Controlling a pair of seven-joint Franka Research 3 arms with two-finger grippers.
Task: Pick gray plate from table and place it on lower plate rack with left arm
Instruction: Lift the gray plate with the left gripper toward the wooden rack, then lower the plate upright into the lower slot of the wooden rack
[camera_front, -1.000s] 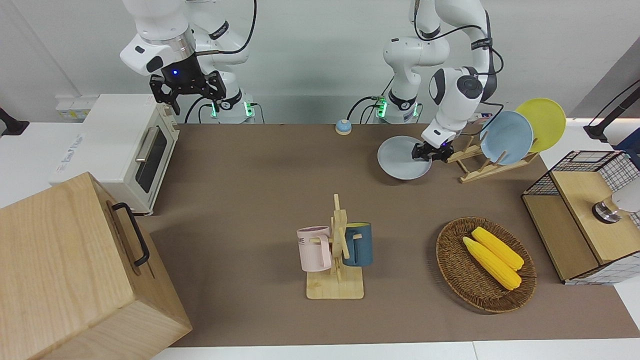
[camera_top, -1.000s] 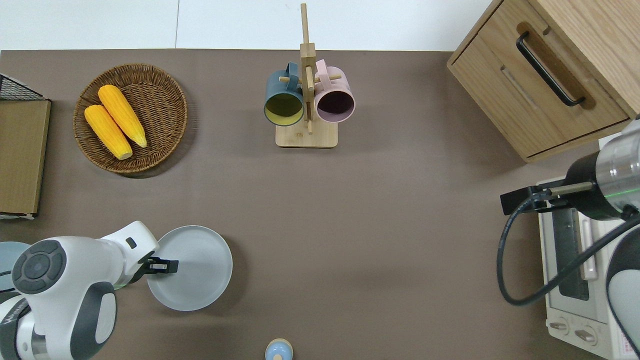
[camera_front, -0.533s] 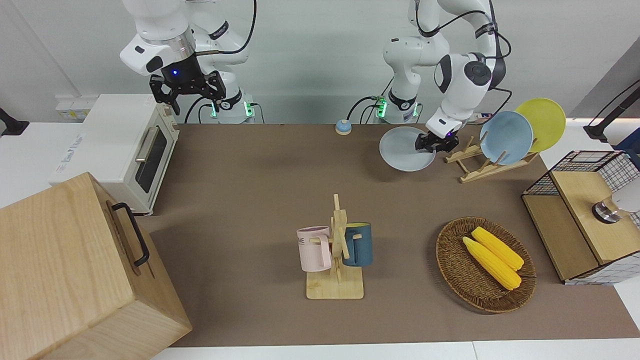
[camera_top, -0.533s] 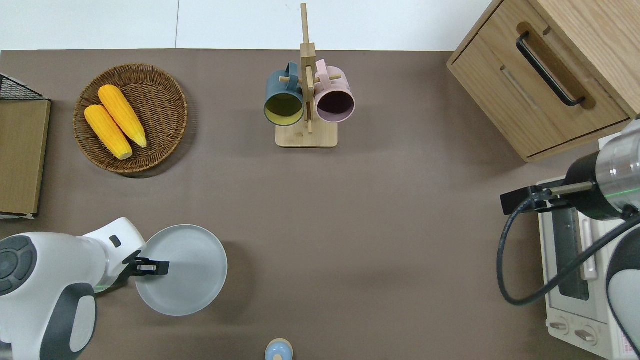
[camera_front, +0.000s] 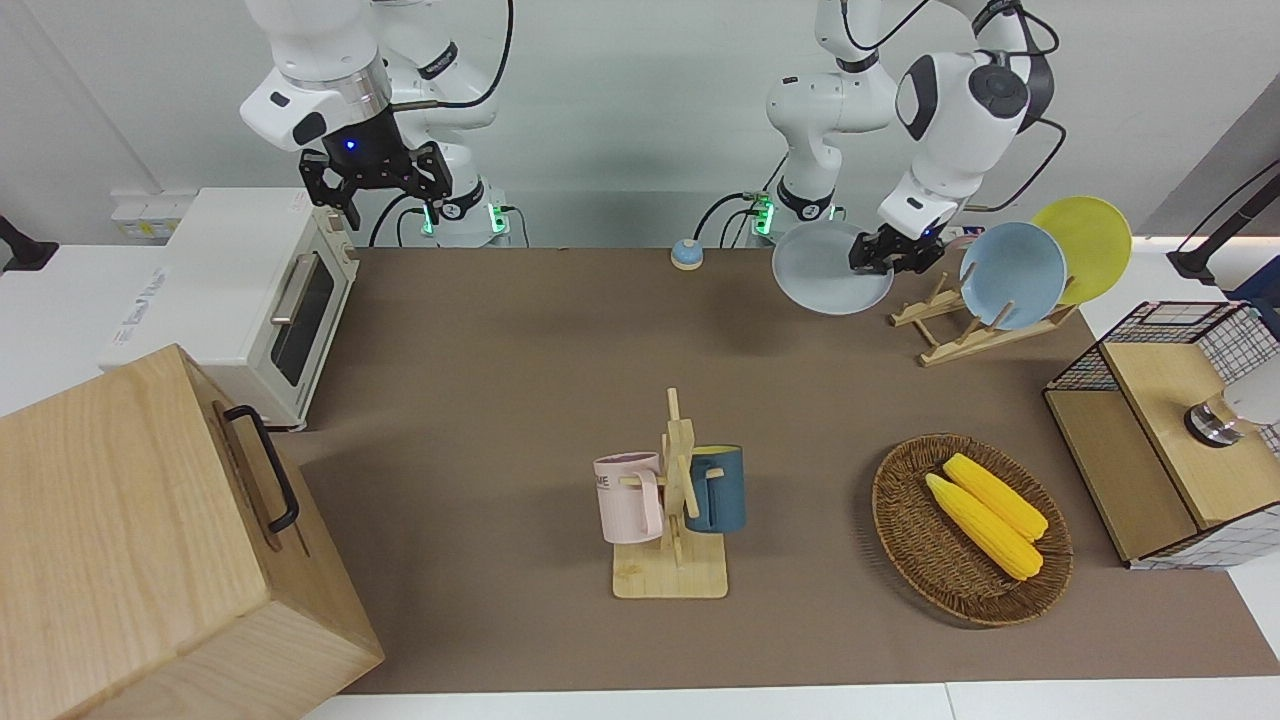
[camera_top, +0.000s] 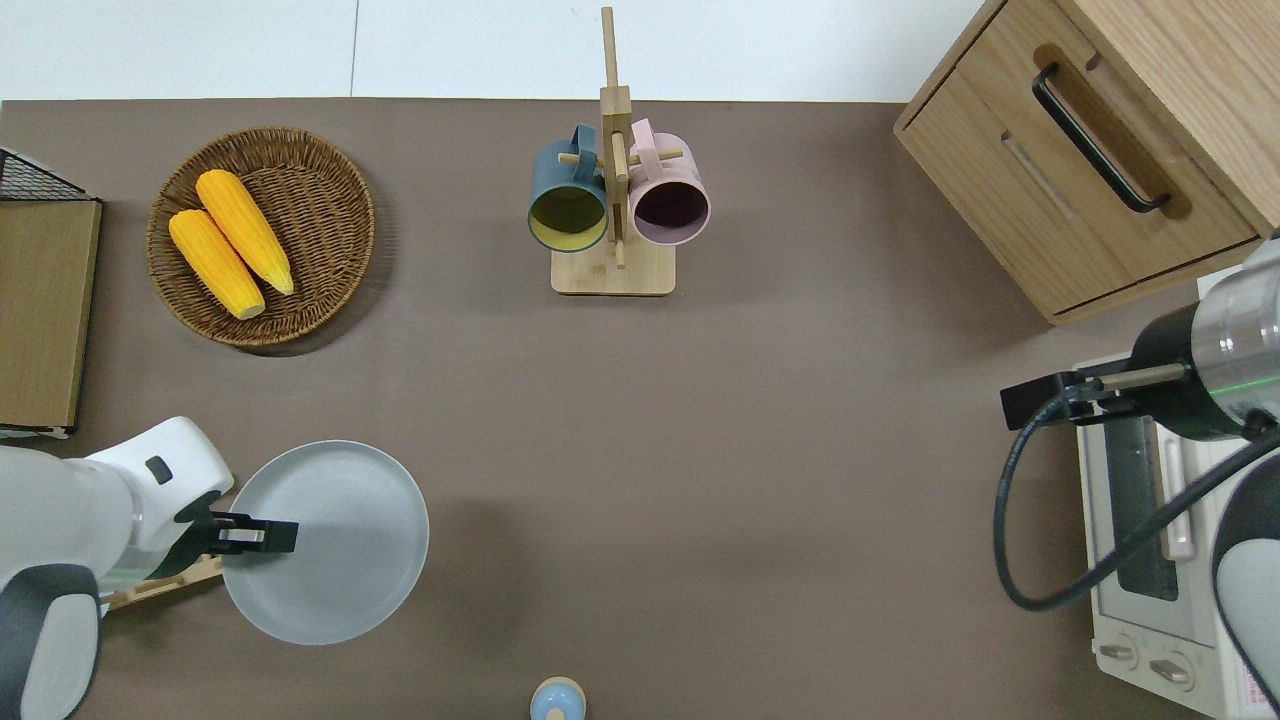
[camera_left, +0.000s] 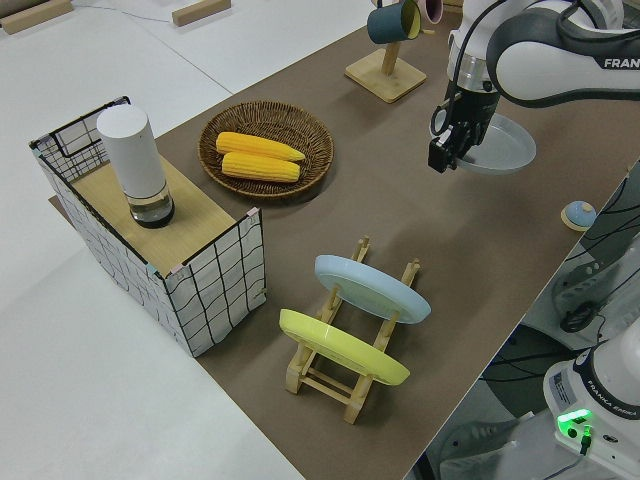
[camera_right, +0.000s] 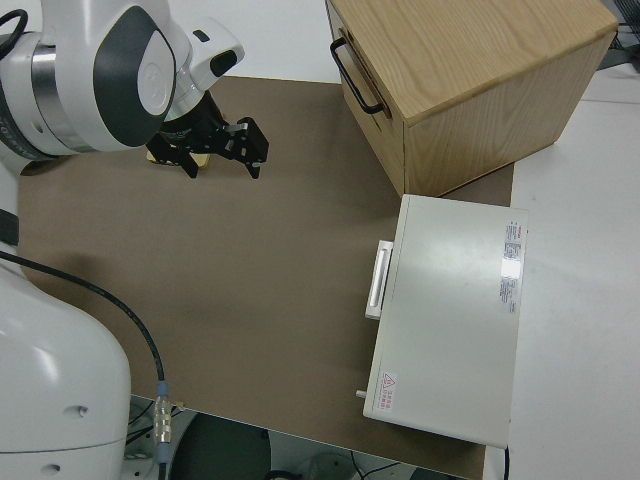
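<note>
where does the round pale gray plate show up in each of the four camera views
Front view: the round pale gray plate is held up in the left pincer, beside the light-wood plate rack.
Overhead view: plate low, toward the left arm's end.
Left side view: plate near the top, partly hidden by the arm.
Right side view: not in it.
Shared landmark: the round wicker basket with two yellow corn cobs.

Plate (camera_top: 340, 540): plain pale gray, no pattern. Table (camera_front: 500, 400): brown mat w/ white edges. Rack (camera_left: 345, 375): light wood; holds sky-blue plate (camera_left: 372, 288) & yellow plate (camera_left: 340, 347). Left gripper (camera_top: 250, 535): black, arm white. Basket (camera_front: 905, 545): dark brown weave; corn (camera_front: 985, 512) yellow. Mugs: pink (camera_front: 628, 497), dark teal (camera_front: 716, 488).
</note>
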